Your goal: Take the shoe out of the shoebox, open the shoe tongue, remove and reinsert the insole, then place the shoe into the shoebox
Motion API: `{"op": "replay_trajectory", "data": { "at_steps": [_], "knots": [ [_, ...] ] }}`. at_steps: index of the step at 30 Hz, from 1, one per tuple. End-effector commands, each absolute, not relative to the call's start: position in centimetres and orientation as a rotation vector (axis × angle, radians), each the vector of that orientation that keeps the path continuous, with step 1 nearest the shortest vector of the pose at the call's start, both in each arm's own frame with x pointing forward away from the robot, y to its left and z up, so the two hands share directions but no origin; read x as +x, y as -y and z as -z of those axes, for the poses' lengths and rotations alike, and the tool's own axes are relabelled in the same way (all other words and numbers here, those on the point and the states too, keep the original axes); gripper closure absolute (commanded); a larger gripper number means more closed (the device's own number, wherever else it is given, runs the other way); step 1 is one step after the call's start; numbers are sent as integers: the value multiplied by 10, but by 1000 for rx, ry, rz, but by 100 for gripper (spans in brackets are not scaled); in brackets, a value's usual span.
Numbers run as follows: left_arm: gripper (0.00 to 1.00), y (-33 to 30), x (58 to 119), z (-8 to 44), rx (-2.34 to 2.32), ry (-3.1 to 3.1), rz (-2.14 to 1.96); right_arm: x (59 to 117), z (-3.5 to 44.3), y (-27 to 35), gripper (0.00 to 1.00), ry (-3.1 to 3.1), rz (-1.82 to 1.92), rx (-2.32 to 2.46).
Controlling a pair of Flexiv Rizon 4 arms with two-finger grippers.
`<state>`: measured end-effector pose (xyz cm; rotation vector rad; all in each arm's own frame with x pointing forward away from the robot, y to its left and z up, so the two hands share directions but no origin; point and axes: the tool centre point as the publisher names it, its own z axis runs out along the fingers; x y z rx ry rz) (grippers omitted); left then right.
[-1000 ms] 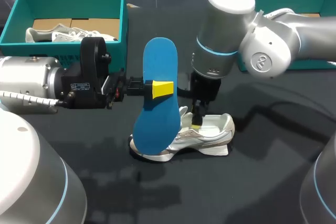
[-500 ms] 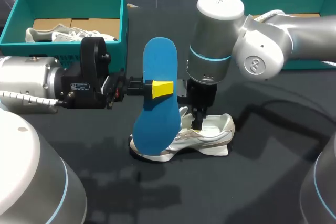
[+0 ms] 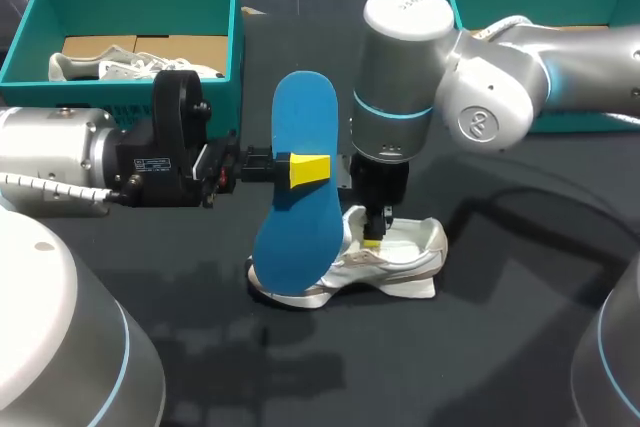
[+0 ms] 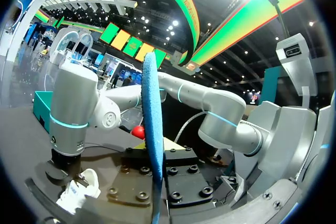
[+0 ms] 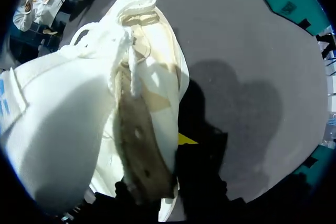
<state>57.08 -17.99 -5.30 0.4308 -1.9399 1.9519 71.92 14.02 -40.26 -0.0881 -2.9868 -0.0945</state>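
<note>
Our right arm [image 3: 440, 97] has swung a bit toward the middle, while the right claw [image 3: 372, 241] stays down at the mouth of the white shoe [image 3: 400, 262], which sits on the table [image 3: 500, 347]. We cannot tell if that claw grips anything. Our left claw [image 3: 310, 169] is still pinched tight on the blue insole [image 3: 300, 217], held up beside the shoe, so we think sliding it back in comes next.

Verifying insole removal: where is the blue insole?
The blue insole stands upright mid-table in the head view, held by the left gripper, at the white shoe's left end.
</note>
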Motion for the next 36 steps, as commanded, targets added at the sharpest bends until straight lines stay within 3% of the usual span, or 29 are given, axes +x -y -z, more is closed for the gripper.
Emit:
{"op": "replay_trajectory", "data": {
  "at_steps": [1,19,36],
  "knots": [
    [100,181,570,54,433,1938,-1954,712,398,-138,100,2986,59,-93],
    [100,181,570,54,433,1938,-1954,709,351,-103,100,2854,288,-740],
    [100,181,570,54,433,1938,-1954,712,355,-102,100,2840,341,-862]
  ]
}}
